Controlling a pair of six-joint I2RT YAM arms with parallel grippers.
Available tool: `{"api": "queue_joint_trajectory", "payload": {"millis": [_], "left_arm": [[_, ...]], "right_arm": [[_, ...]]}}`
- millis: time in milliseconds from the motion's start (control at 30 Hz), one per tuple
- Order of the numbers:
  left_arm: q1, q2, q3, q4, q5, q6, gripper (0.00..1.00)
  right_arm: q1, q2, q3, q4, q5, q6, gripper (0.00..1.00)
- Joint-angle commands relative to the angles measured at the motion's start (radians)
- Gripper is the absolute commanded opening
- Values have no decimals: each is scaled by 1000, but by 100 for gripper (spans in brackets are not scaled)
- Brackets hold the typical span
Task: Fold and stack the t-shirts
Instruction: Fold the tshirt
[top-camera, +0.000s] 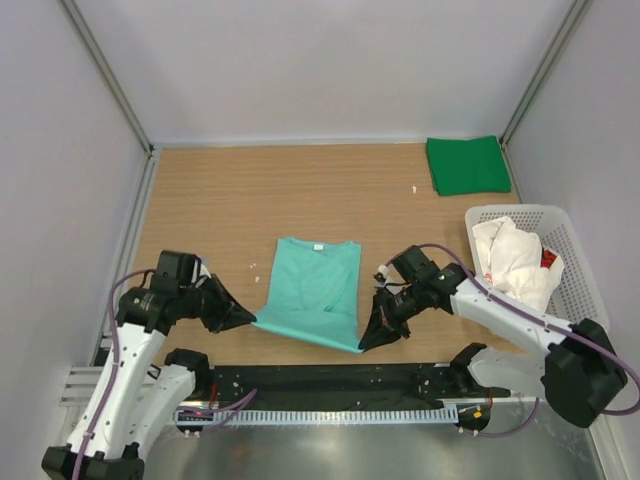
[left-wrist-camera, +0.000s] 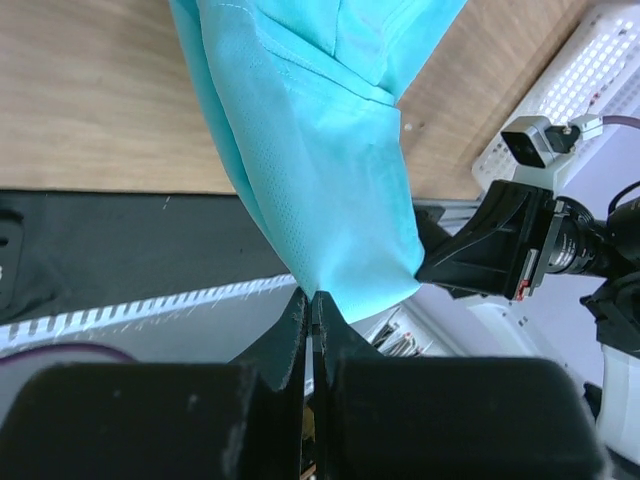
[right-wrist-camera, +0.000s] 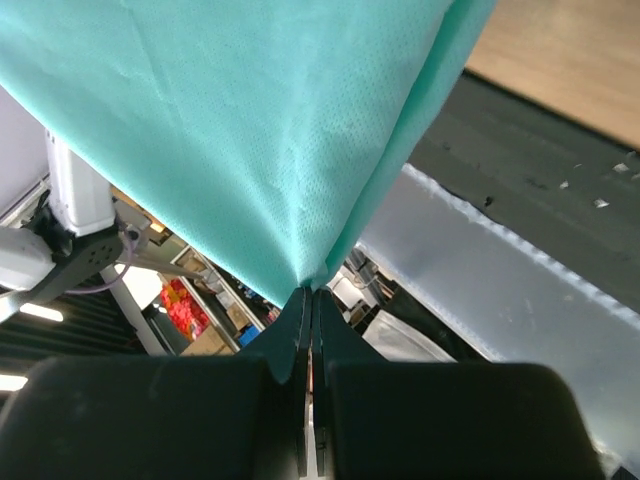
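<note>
Robotics lab cell was indicated, wooden tabletop (top-camera: 230, 190) walled by plain pale panels (top-camera: 330, 60), framed by aluminium posts (top-camera: 105, 75), cabled arms (top-camera: 500, 315) bolted on.

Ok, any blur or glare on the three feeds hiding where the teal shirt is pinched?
Top external: evenly lit and sharp, no harsh shadows, mint-teal shirt clear. Left wrist: weave crisp at the pinch, though the left hand shows a dark, blurred near body. Right wrist: same, the right hand casing is blurred, the fabric sharp, no glare at the pinch.

Left end effector (top-camera: 248, 320) clamped, right end effector (top-camera: 364, 344) clamped, arms low
</note>
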Motion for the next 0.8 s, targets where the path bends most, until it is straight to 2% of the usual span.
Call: {"api": "queue_joint_trajectory", "payload": {"millis": [0,67,233,367,400,533,600,633,733,767], "left_arm": [[10,-92,36,-188,12,37,0],[10,-111,90,-228,6,54,0],[10,-70,194,-343,-10,114,0],[10,28,242,-290,-17,133,0],[10,54,250,-235,-16,133,0],[10,281,277,-4,12,97,0],[10,379,341,117,22,96,0],[10,480,375,140,24,102,0],[10,643,548,166,-3,163,0],[12,753,587,169,-25,174,0]], "right_arm": [[93,-127,-66,56,19,200,2],[151,-207,-92,94,24,319,1],[201,-255,-114,190,25,441,1],[178,-177,-80,308,-7,484,2],[164,-151,-57,353,-10,486,1],[-27,39,26,345,-76,342,2],[-90,113,90,265,-102,251,1],[-147,183,118,233,-103,175,2],[-239,300,188,208,-108,133,1],[-259,337,205,216,-113,107,2]]}}
